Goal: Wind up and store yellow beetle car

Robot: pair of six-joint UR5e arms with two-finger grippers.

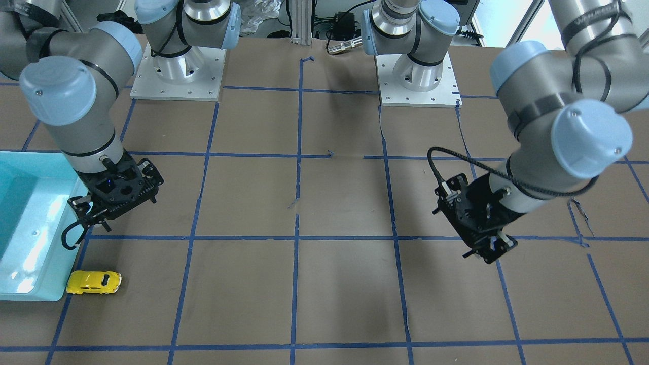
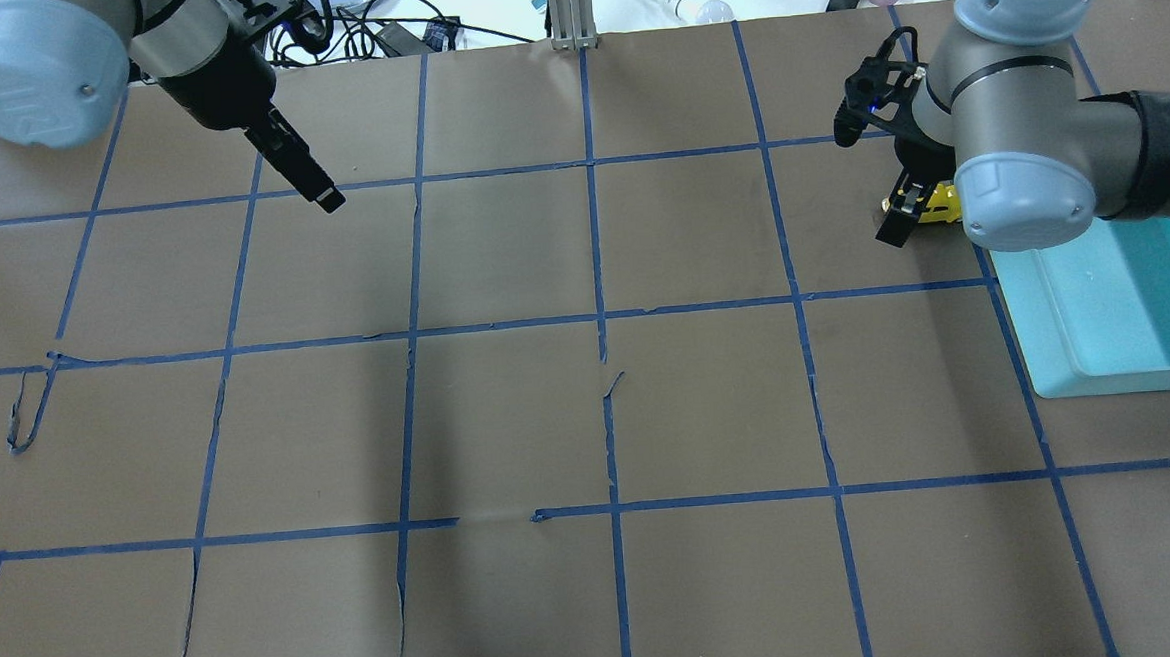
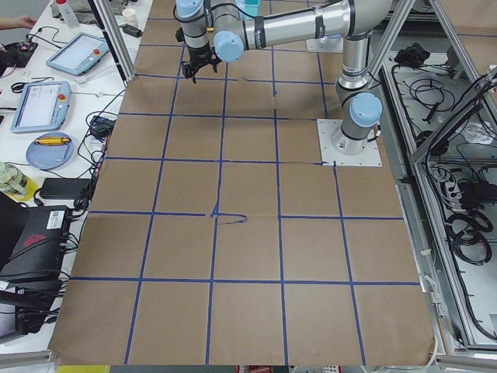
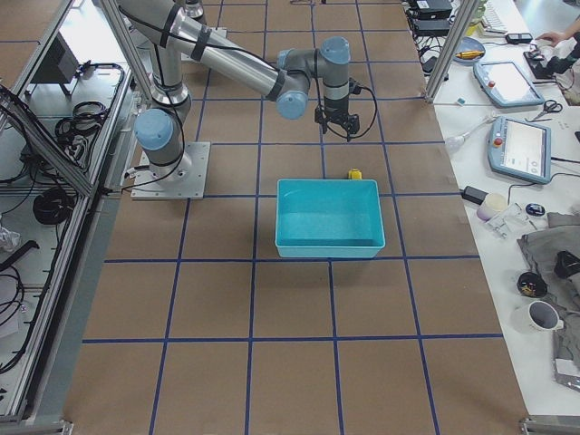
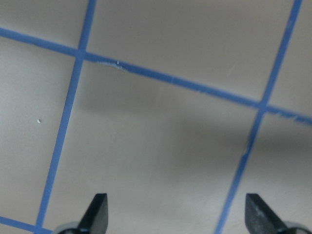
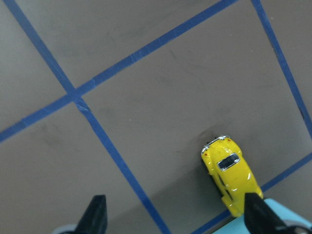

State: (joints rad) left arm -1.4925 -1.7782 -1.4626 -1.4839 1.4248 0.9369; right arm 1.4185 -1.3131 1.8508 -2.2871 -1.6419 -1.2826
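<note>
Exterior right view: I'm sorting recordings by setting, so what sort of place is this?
Probably a robotics lab: the right arm bolted to a table gridded in blue tape, and teach pendants on the side bench.

Robotics laboratory: two grey, blue-capped jointed arms (image 1: 76, 126) bolted to a brown paper-covered table (image 1: 345, 203) gridded with blue tape (image 1: 299, 126); grey control pendants (image 4: 518, 145) alongside.
</note>
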